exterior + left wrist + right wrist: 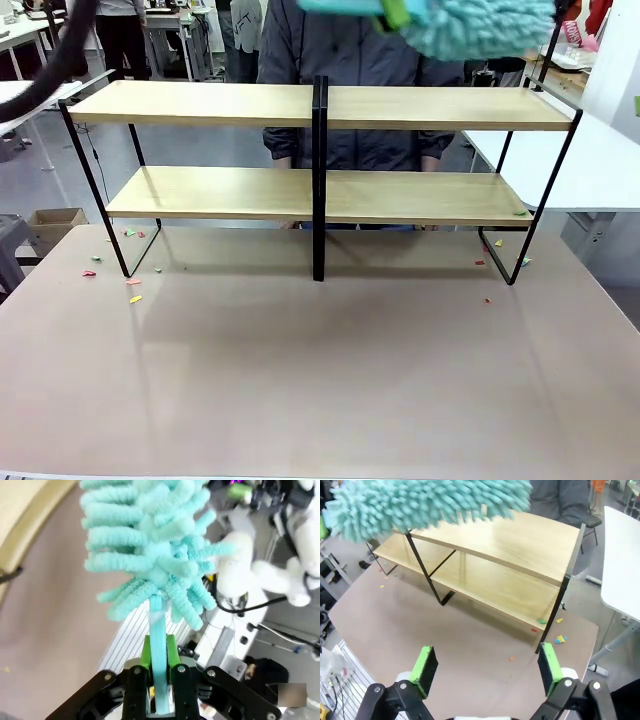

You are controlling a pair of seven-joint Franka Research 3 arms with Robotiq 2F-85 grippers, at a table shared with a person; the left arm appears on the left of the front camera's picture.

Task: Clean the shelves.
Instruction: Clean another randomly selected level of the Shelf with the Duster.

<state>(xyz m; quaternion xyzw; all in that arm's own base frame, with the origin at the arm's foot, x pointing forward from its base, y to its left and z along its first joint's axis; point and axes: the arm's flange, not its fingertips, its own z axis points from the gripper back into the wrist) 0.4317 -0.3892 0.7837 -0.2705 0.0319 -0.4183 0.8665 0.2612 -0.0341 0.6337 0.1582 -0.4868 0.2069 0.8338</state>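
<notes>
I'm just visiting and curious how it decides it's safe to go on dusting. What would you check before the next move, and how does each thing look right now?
1. Duster held firmly: ok. The left gripper is shut on the duster handle.
2. Duster near the shelves: ok. It hangs above the right end of the top board of the shelves.
3. Right gripper free: ok. It is open and holds nothing.
4. Boards clean: not ok. A green scrap lies at the lower board's right end.
5. Table clean: not ok. Coloured scraps lie by both ends of the shelves.
6. Person clear of the duster: cannot tell. They stand close behind the shelves.
</notes>
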